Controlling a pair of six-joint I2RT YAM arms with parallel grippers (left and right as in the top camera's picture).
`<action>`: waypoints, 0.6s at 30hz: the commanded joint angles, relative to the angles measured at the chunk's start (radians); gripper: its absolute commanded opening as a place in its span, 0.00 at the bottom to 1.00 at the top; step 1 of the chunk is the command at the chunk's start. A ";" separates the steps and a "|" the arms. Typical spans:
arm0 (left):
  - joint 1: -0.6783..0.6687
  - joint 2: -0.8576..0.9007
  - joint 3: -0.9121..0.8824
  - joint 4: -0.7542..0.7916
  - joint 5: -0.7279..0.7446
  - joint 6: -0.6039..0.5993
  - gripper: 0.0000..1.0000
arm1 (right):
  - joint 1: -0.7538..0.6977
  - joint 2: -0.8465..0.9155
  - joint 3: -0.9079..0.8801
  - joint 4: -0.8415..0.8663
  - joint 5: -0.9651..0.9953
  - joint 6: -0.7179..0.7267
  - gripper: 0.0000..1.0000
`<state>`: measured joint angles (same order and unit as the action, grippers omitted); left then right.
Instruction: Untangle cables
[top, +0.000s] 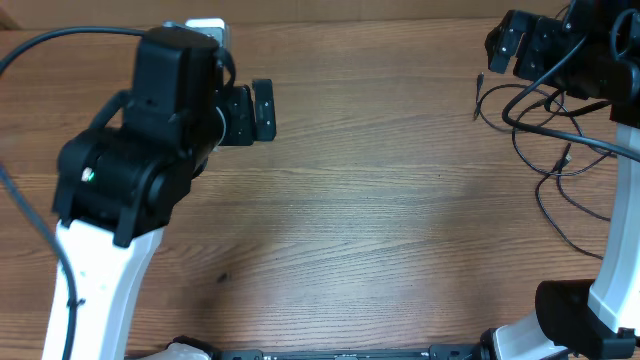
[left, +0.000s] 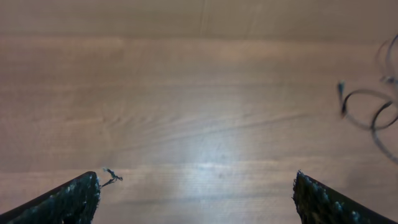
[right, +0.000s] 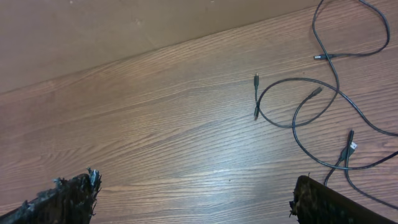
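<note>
Left tool (left: 196, 193): jaws apart, nothing between them. It hangs over bare worktop (top: 380, 220) on the left side, well apart from the work. Its wrist view catches only a few loops at the far right edge.

Right tool (right: 196, 193): jaws apart too, empty. It sits at the far right of the worktop, near the cords but touching none that I can see.

Cables (right: 311, 106): thin black cords lying loose on the right side of the worktop, beside the right arm. From overhead, part of the bundle is hidden under that arm. In the right wrist view I count several plug ends lying free and pointing different ways. One cord makes a wide loop, and another crosses through it. Further strands overlap lower right, near two plugs lying close together. I cannot tell how many separate cords there are.

Progress, as I judge it: little or nothing is sorted. The ends are spread out, not knotted tight, but the crossings remain. No cord is laid out on its own. What is left is picking an end, drawing it clear of the loops, then repeating for each cord.
</note>
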<state>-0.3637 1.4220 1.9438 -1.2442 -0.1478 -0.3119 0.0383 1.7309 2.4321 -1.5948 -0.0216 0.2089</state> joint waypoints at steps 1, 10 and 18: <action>0.004 -0.050 0.013 0.040 -0.020 0.016 0.99 | 0.001 -0.016 0.010 0.002 0.001 0.000 1.00; 0.004 -0.147 -0.094 0.227 -0.020 0.058 0.99 | 0.001 -0.016 0.010 0.002 0.001 0.000 1.00; 0.005 -0.389 -0.459 0.579 -0.019 0.090 1.00 | 0.001 -0.016 0.010 0.002 0.001 0.000 1.00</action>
<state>-0.3637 1.1435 1.6173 -0.7506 -0.1547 -0.2588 0.0383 1.7306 2.4321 -1.5951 -0.0219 0.2085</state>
